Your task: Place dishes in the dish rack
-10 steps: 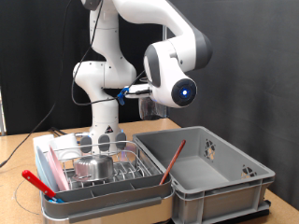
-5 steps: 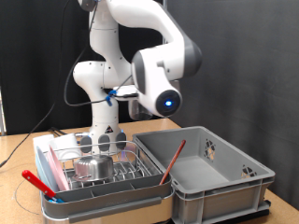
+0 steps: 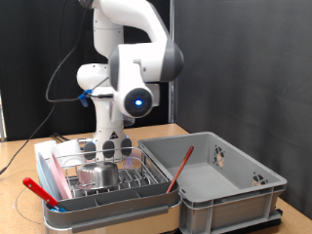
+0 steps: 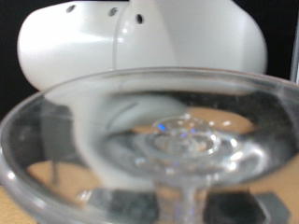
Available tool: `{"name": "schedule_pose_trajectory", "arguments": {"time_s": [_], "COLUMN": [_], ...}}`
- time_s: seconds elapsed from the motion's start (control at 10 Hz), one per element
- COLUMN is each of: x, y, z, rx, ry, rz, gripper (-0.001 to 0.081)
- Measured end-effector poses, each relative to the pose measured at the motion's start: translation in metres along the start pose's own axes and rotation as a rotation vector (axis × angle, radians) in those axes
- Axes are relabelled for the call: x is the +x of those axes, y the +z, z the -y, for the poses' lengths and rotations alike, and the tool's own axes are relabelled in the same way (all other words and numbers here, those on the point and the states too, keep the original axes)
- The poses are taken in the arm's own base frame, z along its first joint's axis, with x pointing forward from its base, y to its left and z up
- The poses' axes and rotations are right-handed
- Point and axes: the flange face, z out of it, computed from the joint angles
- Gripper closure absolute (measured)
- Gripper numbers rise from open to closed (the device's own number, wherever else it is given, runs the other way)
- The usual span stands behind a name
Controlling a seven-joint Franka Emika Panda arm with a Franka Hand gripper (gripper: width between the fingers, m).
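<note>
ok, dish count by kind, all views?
pink plate: 1
steel cup: 1
clear glass: 1
red sticks: 2, one beside dish rack, one in grey bin
light blue plate: 1
white cup: 1
Total: at least 7
Gripper not visible.

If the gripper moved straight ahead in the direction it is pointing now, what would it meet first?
Judging by the wrist view, a clear glass already fills the space right ahead of the camera; behind it is the robot's own white body. The gripper itself cannot be made out in either view, and depth is unclear.
</note>
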Motion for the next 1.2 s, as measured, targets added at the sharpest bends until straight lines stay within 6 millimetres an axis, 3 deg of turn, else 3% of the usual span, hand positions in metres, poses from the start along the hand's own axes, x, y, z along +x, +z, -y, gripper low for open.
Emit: {"name": "schedule_pose_trajectory", "arguments": {"time_s": [0.3, 0.5, 1.2], "x": [-0.027, -0.042, -0.066], "y": [0.006, 0.008, 0.016], "z": [0.032, 0.042, 0.032], "rx": [-0.044, -0.101, -0.095], "ry": [0.012, 0.01, -0.017], "rz": [0.001, 0.013, 0.005], "gripper": [0.0703, 0.0703, 0.0703]}}
